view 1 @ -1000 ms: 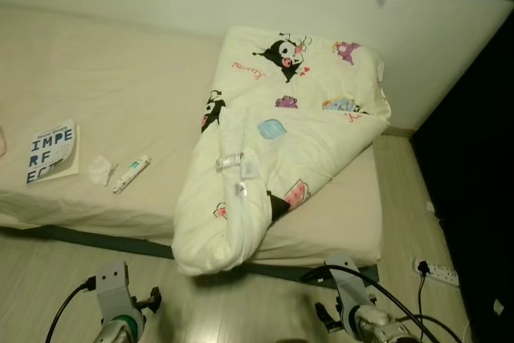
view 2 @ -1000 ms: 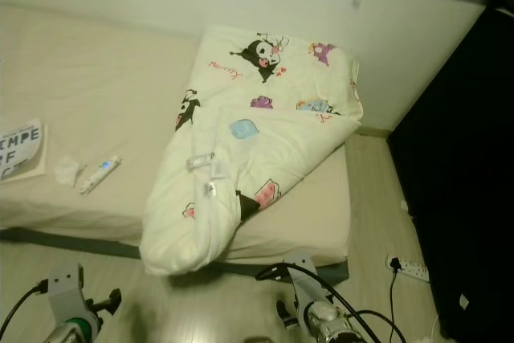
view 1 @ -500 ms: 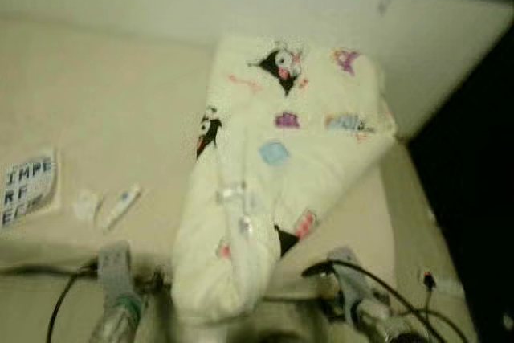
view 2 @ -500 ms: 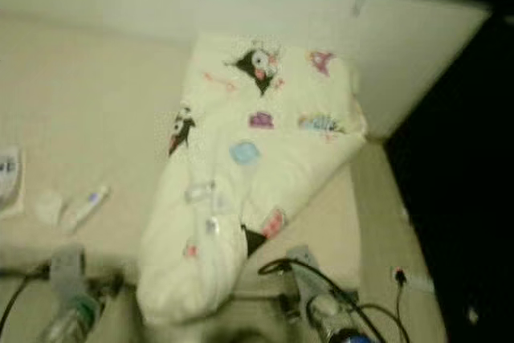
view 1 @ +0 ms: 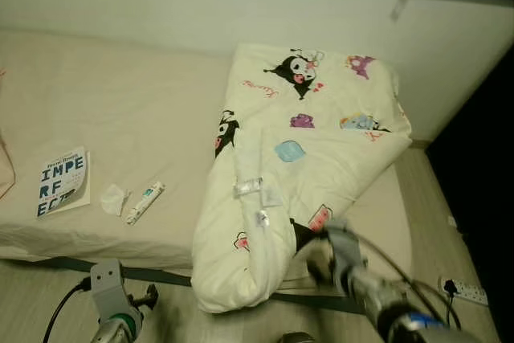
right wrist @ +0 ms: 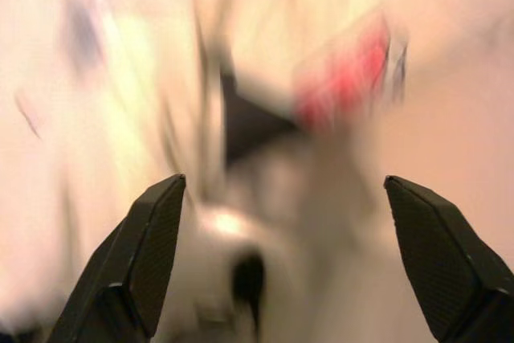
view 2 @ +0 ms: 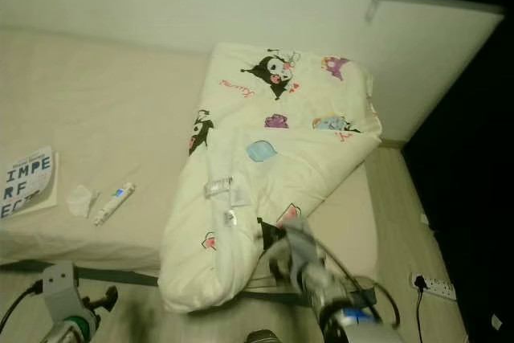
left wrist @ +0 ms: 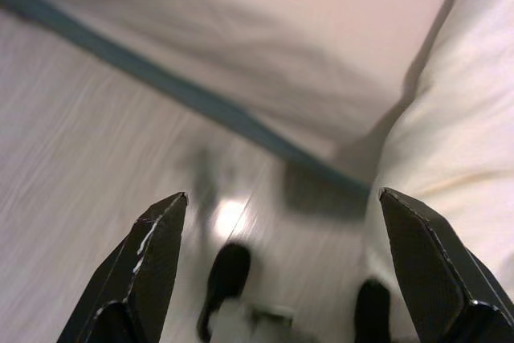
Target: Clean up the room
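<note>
A cream duvet (view 1: 305, 158) printed with cartoon figures lies bunched along the right side of the bed (view 1: 128, 110), its lower end hanging over the front edge. On the sheet at the left lie a book (view 1: 62, 182), a crumpled tissue (view 1: 113, 198) and a small tube (view 1: 144, 202). My right arm (view 1: 353, 275) is raised and blurred, close to the duvet's lower end. In the right wrist view the right gripper (right wrist: 283, 177) stands open just before the duvet's red and black prints. My left gripper (left wrist: 281, 193) hangs open low over the floor by the bed's base.
Pale wooden floor (view 1: 40, 295) runs along the bed's front. A white power strip (view 1: 466, 291) with a plugged cable lies on the floor at the right. A dark opening (view 1: 486, 166) stands to the right of the bed. A white wall lies behind.
The camera has shifted, so the bed sits further right and lower in the picture. My right arm has risen forward to the duvet's lower end. The left arm stays low.
</note>
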Tool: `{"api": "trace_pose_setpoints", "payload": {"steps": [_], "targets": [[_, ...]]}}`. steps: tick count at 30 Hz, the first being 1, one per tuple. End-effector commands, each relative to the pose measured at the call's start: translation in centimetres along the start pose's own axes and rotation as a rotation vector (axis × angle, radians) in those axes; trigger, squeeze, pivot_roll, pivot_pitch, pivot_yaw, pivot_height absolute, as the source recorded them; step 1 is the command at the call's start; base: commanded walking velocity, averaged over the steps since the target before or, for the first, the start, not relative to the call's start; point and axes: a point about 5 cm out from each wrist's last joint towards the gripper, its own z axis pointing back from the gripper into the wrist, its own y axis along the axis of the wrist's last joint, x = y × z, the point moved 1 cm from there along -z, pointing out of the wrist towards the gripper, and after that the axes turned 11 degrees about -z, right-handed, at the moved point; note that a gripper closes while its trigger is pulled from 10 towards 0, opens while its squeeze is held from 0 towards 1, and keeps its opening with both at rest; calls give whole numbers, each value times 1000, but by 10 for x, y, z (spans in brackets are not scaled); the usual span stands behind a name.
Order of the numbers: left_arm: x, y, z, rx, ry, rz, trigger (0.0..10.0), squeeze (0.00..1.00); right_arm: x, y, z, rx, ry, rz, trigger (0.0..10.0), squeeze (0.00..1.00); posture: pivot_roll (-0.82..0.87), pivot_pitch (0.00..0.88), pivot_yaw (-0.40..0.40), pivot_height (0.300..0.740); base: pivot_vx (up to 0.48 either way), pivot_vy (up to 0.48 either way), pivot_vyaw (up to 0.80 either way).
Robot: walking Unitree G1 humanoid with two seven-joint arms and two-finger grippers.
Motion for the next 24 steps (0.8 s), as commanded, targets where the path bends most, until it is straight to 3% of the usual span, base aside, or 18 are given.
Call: {"api": "trace_pose_setpoints", "payload": {"steps": [1, 4, 9, 10, 12, 17, 19, 24], "targets": [[-3, 3, 0, 12, 7, 15, 10000, 0, -4, 12, -2, 41, 23, -40, 10000, 0, -66, 0, 3, 720, 0, 0, 0], [0, 18, -4, 66, -11, 32, 10000, 0, -23, 52, -5, 138, 90, -23, 10000, 0, -64, 5, 3, 705, 0, 0, 0], [5, 35, -7, 131, -48, 57, 10000, 0, -46, 77, -7, 193, 156, 70, 10000, 0, -59, 16, 3, 690, 0, 0, 0], [8, 41, -8, 161, -65, 61, 10000, 0, -59, 84, -7, 209, 188, 119, 10000, 0, -58, 24, 2, 680, 0, 0, 0], [9, 42, -8, 169, -70, 62, 10000, 0, -62, 86, -7, 212, 197, 124, 10000, 0, -58, 24, 2, 675, 0, 0, 0], [1, 29, -5, 135, -31, 44, 10000, 0, -78, 91, -8, 226, 227, 236, 10000, 0, -58, 49, 3, 655, 0, 0, 0], [1, 29, -5, 135, -31, 44, 10000, 0, -78, 91, -8, 226, 227, 236, 10000, 0, -58, 49, 3, 655, 0, 0, 0], [-14, 2, 4, 75, 17, 22, 10000, 0, -81, 101, -6, 255, 230, 252, 10000, 0, -55, 80, 7, 635, 0, 0, 0]]}}
